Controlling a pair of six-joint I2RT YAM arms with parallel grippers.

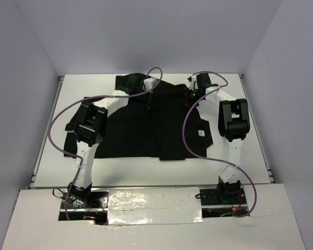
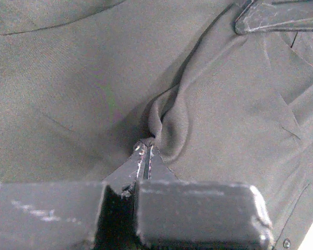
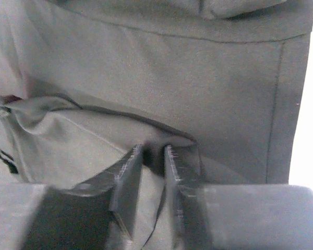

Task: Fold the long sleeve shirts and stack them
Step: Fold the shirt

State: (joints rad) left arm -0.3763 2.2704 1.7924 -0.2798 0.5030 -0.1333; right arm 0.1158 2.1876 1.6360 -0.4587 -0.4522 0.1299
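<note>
While the black long sleeve shirt [image 1: 130, 130] lies spread flat over the white table [image 1: 235, 161], one sleeve trailing out toward the left edge, the left gripper [image 2: 147, 149] is down near the cloth's far edge. Its fingers are squeezed together on a pinched-up ridge of fabric. Moving right, there's the small white tag [image 1: 202, 133] on the shirt's right side. And the right gripper [image 3: 153, 154], also at the far edge, has fingers a narrow gap apart with a dark fold between them. It seems to be still closing, though that wrist view is murky.
</note>
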